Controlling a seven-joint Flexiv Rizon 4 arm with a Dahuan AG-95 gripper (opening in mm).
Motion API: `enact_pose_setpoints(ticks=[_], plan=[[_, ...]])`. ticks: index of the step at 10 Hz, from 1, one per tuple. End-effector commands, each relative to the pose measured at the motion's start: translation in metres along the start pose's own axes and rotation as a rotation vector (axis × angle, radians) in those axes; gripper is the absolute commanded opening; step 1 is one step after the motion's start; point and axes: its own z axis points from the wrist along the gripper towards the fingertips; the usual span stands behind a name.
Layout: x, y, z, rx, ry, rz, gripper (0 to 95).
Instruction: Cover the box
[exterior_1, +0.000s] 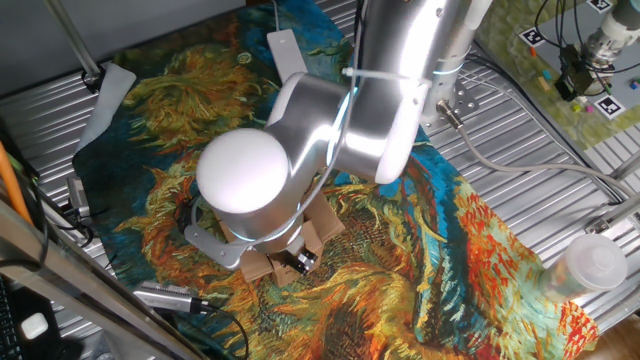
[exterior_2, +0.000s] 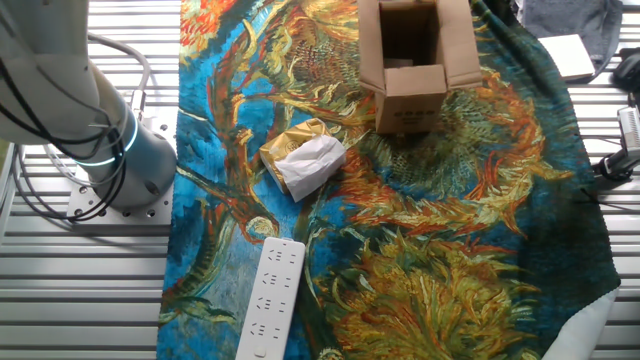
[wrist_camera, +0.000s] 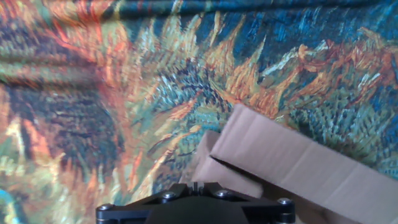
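The box (exterior_1: 312, 243) is largely hidden beneath the arm's rounded white joint (exterior_1: 243, 170) on the painted cloth (exterior_1: 430, 270), only brown flaps being seen.

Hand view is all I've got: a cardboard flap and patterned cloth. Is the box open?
Observer: Open. In the other fixed view the box stands upright, its flaps splayed outward and its top uncovered.
Operator: Anything near it?
Observer: A crumpled white-and-yellow wrapper lies on the cloth beside it, apart from the box.
Operator: Anything else on the cloth?
Observer: A white power strip, farther from the box than the wrapper.
Operator: Does the one fixed view show the flaps better?
Observer: No. The arm's round joint covers most of the box there.
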Motion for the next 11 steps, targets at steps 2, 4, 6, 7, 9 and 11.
enact_pose_setpoints(ticks=[2,4,6,7,9,11], plan=[[0.005,-0.006,0.001,0.003,-0.001,-0.012,0.0],[0.005,-0.009,0.007,0.002,-0.007,-0.015,0.0],[0.002,-0.010,0.015,0.001,-0.012,-0.017,0.0],[0.003,-0.010,0.016,0.001,-0.015,-0.019,0.0],[0.003,-0.009,0.016,0.001,-0.019,-0.022,0.0],[0.003,-0.009,0.016,-0.005,-0.025,-0.030,0.0]])
